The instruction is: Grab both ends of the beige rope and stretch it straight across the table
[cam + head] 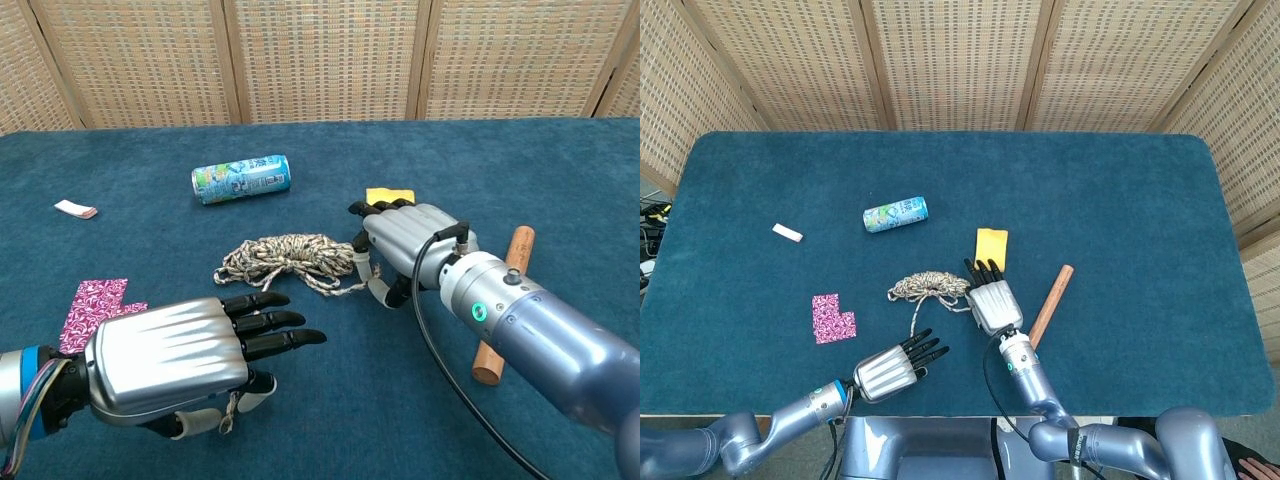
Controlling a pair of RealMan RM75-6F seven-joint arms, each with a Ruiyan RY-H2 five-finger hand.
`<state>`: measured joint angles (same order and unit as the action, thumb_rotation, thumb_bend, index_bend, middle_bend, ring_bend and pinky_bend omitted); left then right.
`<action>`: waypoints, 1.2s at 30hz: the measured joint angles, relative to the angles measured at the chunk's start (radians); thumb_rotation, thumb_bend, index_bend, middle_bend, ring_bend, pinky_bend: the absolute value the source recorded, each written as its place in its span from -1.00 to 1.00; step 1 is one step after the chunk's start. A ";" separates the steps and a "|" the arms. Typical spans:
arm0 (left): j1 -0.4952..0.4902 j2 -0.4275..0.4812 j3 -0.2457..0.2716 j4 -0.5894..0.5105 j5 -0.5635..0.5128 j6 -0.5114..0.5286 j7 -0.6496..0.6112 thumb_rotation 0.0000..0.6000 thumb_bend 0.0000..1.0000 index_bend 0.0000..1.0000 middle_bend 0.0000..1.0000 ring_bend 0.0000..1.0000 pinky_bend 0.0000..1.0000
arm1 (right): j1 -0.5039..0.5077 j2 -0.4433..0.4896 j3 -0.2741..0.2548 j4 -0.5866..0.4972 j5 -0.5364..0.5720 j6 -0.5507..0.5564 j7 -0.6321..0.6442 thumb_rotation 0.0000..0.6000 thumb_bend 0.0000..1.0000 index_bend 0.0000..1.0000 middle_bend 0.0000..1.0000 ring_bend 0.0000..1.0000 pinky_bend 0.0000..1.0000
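Your beige rope lies in a loose bundle near the centre of the surface, with a thin strand trailing down toward the lower edge of the head view. In the chest view the bundle sits mid-frame, and the strand's loose end shows just under your left robot hand.

Left robot hand: low in the head view, left of centre, below the bundle. In the chest view this robot hand fills the lower left, back facing the camera, its dark fingers stretched out and slightly apart, pointing right. The trailing strand's end lies right at the thumb side underneath; whether it is pinched you cannot tell from either view.

Right robot hand: just right of the bundle, fingers pointing toward the top of the frame. In the chest view it stands at the bundle's right edge with fingers stretched forward past the rope toward the yellow block; any grip is hidden behind the knuckles.

Other items on the surface:
- green drink can on its side, above and left of the bundle
- yellow block just above the right robot hand
- wooden stick to its right, tilted
- pink patterned piece at left
- small white piece at far left
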<state>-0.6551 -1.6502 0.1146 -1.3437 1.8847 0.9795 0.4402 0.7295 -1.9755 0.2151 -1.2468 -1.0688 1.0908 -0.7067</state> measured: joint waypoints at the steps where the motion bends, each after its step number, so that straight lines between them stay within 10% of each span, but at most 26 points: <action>1: -0.001 -0.003 0.002 0.004 -0.001 0.001 -0.001 1.00 -0.23 0.06 -1.00 -1.00 -1.00 | 0.000 -0.002 -0.001 0.003 0.000 -0.001 0.002 1.00 -0.04 0.35 -0.97 -1.00 -1.00; 36: -0.016 -0.049 0.034 0.042 -0.030 0.012 0.009 1.00 -0.15 0.25 -1.00 -1.00 -1.00 | -0.010 0.004 -0.003 0.012 -0.009 -0.008 0.025 1.00 -0.03 0.37 -0.96 -1.00 -1.00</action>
<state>-0.6708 -1.6988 0.1486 -1.3018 1.8548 0.9916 0.4497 0.7198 -1.9713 0.2117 -1.2344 -1.0774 1.0833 -0.6820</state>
